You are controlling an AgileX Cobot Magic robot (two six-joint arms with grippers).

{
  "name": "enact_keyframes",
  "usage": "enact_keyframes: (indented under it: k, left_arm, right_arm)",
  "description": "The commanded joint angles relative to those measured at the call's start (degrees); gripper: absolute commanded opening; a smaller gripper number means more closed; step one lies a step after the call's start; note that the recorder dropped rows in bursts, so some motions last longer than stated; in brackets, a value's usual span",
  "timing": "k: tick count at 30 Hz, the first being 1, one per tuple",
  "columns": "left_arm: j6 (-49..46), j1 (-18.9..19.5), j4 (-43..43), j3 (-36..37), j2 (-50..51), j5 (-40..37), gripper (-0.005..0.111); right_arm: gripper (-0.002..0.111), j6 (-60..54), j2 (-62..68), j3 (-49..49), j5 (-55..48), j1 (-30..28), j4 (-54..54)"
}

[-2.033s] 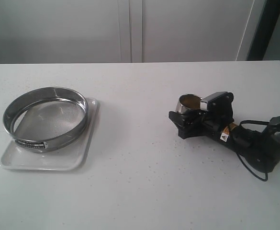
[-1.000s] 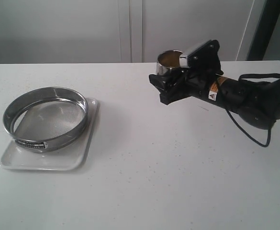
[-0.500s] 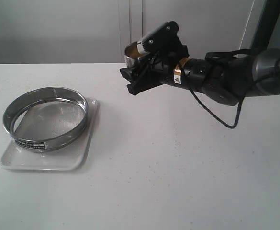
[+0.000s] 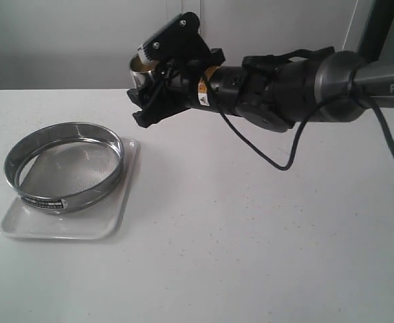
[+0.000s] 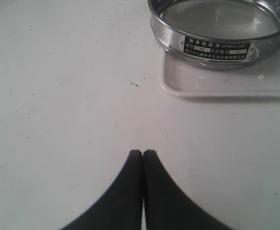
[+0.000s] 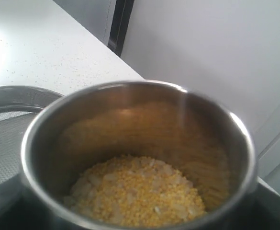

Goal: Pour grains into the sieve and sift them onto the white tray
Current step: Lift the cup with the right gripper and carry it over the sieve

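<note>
High over the table, my right gripper (image 4: 147, 82) is shut on a small steel cup (image 4: 140, 67), just right of and behind the sieve (image 4: 69, 197). The cup (image 6: 242, 143) stays nearly upright with the grains (image 6: 140, 191), a yellow and whitish mix, lying in its bottom. Round and steel-rimmed, the sieve (image 5: 216, 28) rests on the white tray (image 4: 119, 217) at the left and shows bare mesh. My left gripper (image 5: 142, 152) is shut on nothing, low over bare table, short of the tray (image 5: 216, 85). It does not show in the exterior view.
The right arm (image 4: 284, 84) reaches in from the right, with a black cable (image 4: 277, 158) hanging below it. A white wall with cabinet panels (image 4: 183, 40) stands behind the table's back edge. Fine specks dot the white tabletop (image 4: 250, 235).
My right gripper lifted the cup off the table at the right and carried it up and leftward toward the sieve. The sieve and tray have stayed put.
</note>
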State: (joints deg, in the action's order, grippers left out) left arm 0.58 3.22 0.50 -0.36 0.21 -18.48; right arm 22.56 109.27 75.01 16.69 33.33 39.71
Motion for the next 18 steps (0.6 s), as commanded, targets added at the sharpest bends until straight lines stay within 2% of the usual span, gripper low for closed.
enact_keyframes:
  k: [1,10,18]
  left_arm:
    - [0.3,0.2,0.3,0.4,-0.2,-0.6,0.000]
    - [0.3,0.2,0.3,0.4,-0.2,-0.6,0.000]
    - [0.3,0.2,0.3,0.4,-0.2,-0.6,0.000]
  right_arm:
    - [0.000,0.2,-0.4,2.9,-4.1,2.2,-0.3]
    - [0.000,0.0,1.6,6.9,-10.1,6.7,-0.5]
    - [0.000,-5.6,3.8,11.5,-13.9,9.0,-0.5]
